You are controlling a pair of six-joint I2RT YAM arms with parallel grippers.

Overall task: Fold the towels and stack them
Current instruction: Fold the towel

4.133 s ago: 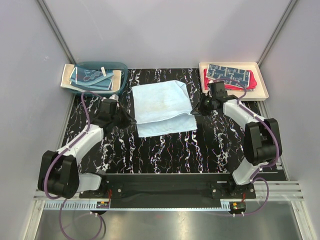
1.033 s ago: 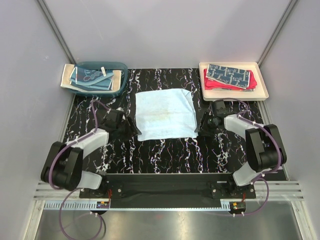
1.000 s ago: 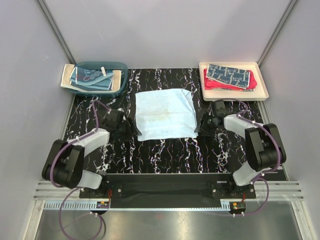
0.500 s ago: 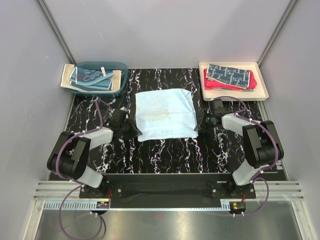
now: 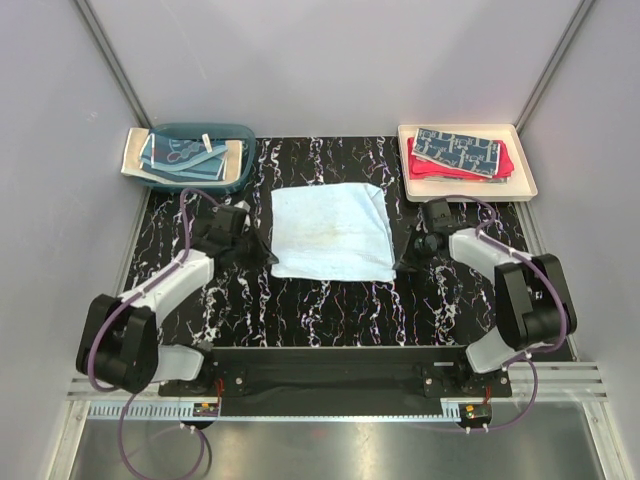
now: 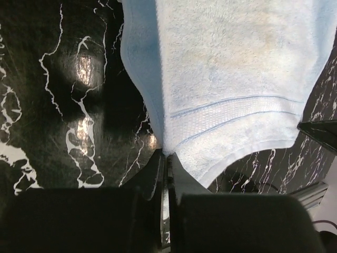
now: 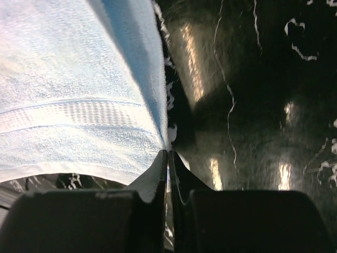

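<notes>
Light blue towel [image 5: 332, 232] flat at the centre of the black marbled table [image 5: 330, 310], seen from above. Pinched at its 8 o'clock corner by the left gripper [image 5: 268, 258], jaws closed tight on the hem in the left wrist view. Pinched at its 4 o'clock corner by the right gripper [image 5: 402, 262], jaws likewise closed tight on the hem. At 1 o'clock, cream tray [image 5: 525, 165] with a blue patterned towel [image 5: 457, 150] on top of a red towel [image 5: 505, 163]. At 11 o'clock, teal basket [image 5: 243, 170] with teal patterned towels [image 5: 180, 158] inside.
</notes>
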